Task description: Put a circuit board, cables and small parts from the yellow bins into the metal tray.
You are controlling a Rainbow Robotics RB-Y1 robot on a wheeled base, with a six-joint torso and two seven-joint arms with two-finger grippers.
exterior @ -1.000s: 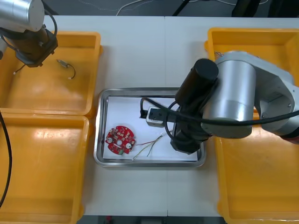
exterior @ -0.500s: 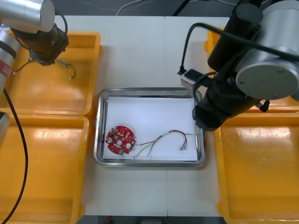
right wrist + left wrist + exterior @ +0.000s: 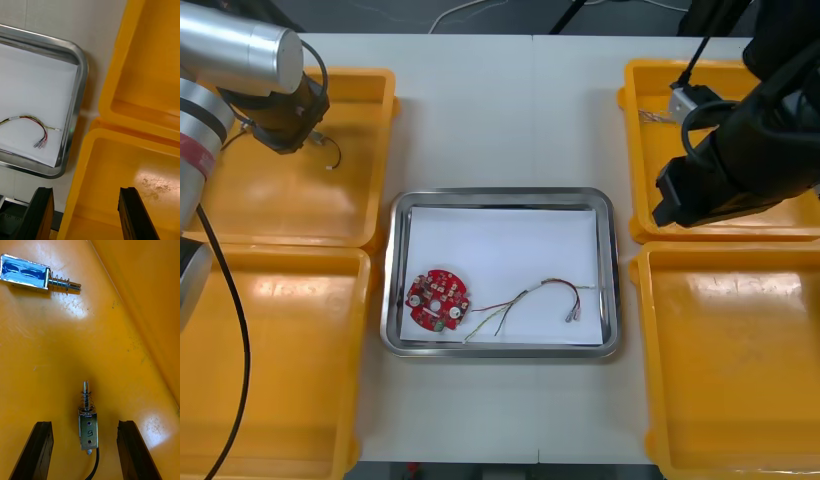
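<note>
In the metal tray (image 3: 500, 197), white inside, lie a round red circuit board (image 3: 438, 298) and a red and yellow cable (image 3: 532, 299). My left gripper (image 3: 84, 423) hangs open in the far left yellow bin (image 3: 290, 215). A small metal part (image 3: 88, 428) with a spring and a black lead lies on the bin floor between its fingers. A second small metal part (image 3: 28, 272) lies farther off. My right gripper (image 3: 86, 189) is open and holds nothing. It hovers over the wall between the two right bins, beside the tray's corner (image 3: 77, 93) and the cable's end (image 3: 40, 141).
The right arm (image 3: 740, 160) covers much of the far right bin (image 3: 650, 90). The near right bin (image 3: 730, 400) and the near left bin (image 3: 270, 380) show bare floors. A thin wire (image 3: 332, 155) trails from under the left gripper (image 3: 280, 125).
The right arm has swung from over the tray to the right bins, leaving the red and yellow cable in the tray. The left gripper has shifted slightly right in its bin.
</note>
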